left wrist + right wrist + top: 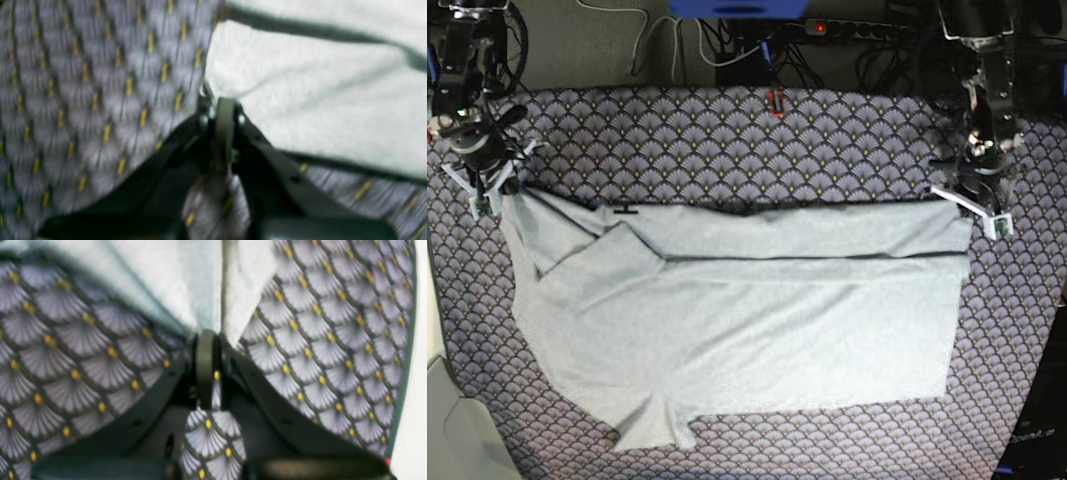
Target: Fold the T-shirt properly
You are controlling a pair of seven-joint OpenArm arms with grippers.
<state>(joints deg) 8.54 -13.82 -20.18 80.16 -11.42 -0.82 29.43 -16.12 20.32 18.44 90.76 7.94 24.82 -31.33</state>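
The left claw (222, 100) is clenched on the T-shirt (317, 100), its dark fingers meeting at a corner of the pale cloth where a dark trimmed edge runs away toward the lower right of the left wrist view. Beside that corner lies the fan-patterned tablecloth (83, 100), blurred in this view, with small yellow marks in each fan.

The right claw (208, 336) is likewise clenched on the T-shirt (186, 280), pinching a gathered point of the fabric that spreads upward from the fingertips in soft folds. The tablecloth (317, 340) shows on both sides of the pinched cloth and between the claw's arms.

In the base view the left claw (975, 205) sits at the shirt's far right corner, and the right claw (495, 185) sits at its far left corner. Between them the T-shirt (757, 320) lies spread wide across the bench, with its far edge drawn fairly straight from one claw to the other. A band along that far edge is folded over, its dark trim making a long line across the shirt. A folded flap with a pointed corner lies on the left part of the shirt. The near edge is uneven, with a sleeve jutting toward the viewer at the lower left. The tablecloth (727, 130) covers the bench all round the shirt. Cables (697, 45) lie beyond its far edge.
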